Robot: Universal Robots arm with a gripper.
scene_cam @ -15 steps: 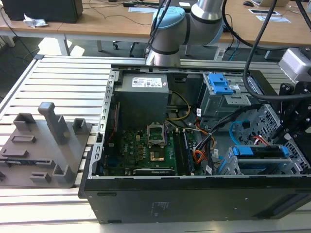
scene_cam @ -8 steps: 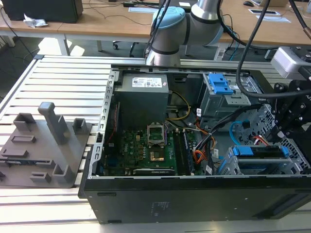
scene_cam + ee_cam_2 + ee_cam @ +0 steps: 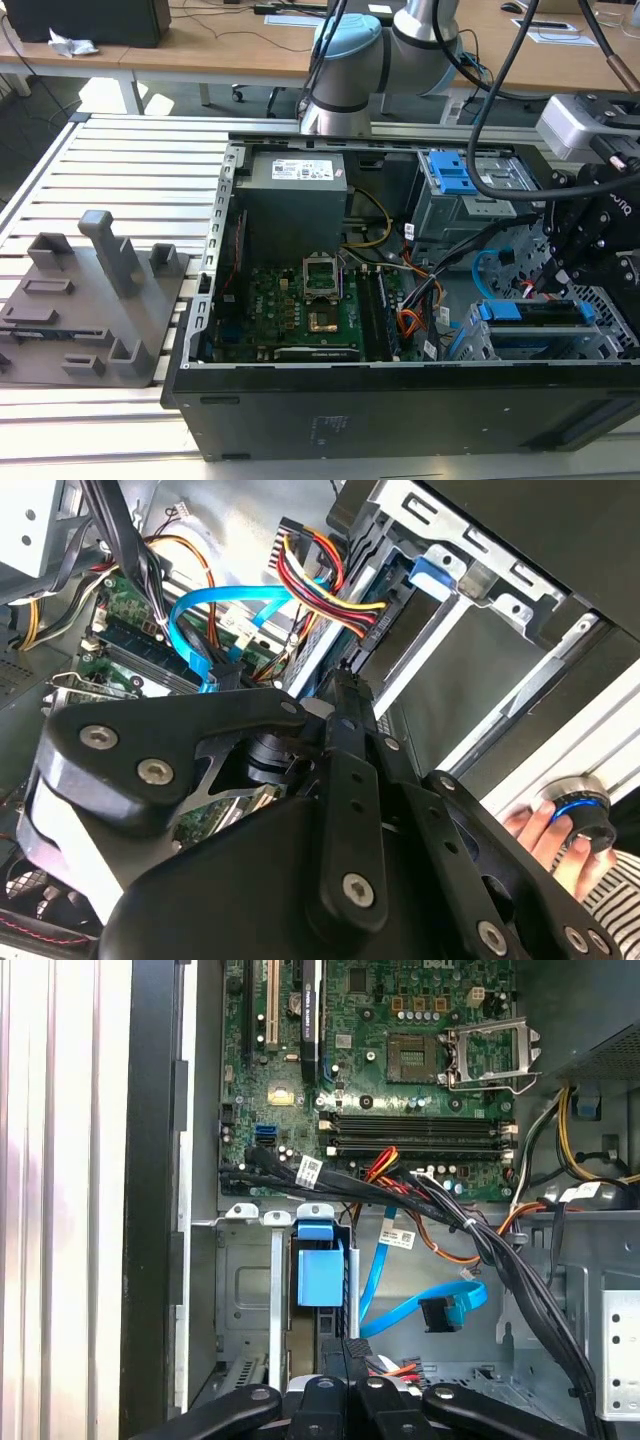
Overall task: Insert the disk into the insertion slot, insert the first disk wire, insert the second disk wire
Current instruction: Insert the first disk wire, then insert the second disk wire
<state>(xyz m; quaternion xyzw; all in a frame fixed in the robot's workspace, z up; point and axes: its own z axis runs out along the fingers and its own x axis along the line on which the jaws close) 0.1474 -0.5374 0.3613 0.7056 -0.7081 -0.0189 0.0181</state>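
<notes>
Fingers (image 3: 322, 1405) pinched close beside disk (image 3: 320, 1278); tips hidden, grasp unclear.

Tower computer case (image 3: 400, 410): black shell.
Flat motherboard (image 3: 290, 300): green, with black slots and a silver socket frame.
Boxy power supply (image 3: 295, 195): dark grey, white label.
Rectangular disk (image 3: 530, 312): bright blue plastic carrier round a dark face.
Sheet-metal insertion slot (image 3: 612, 325): silver-grey, regular pattern of small holes.
Taller metal cage (image 3: 500, 165): grey, with a blue plastic latch (image 3: 452, 175).
Flat data cable (image 3: 420, 1305): light blue, black plug.
Wire bundle (image 3: 320, 580): red, yellow and black strands.
Robot arm (image 3: 425, 35): silver, pale blue joint caps.
Gripper (image 3: 345, 695): matt black, silver screw heads.
Slatted metal table (image 3: 130, 170): pale silver stripes.
Moulded plastic fixture (image 3: 90, 300): plain grey.
Person's sleeve (image 3: 615, 900): black-and-white stripes.
</notes>
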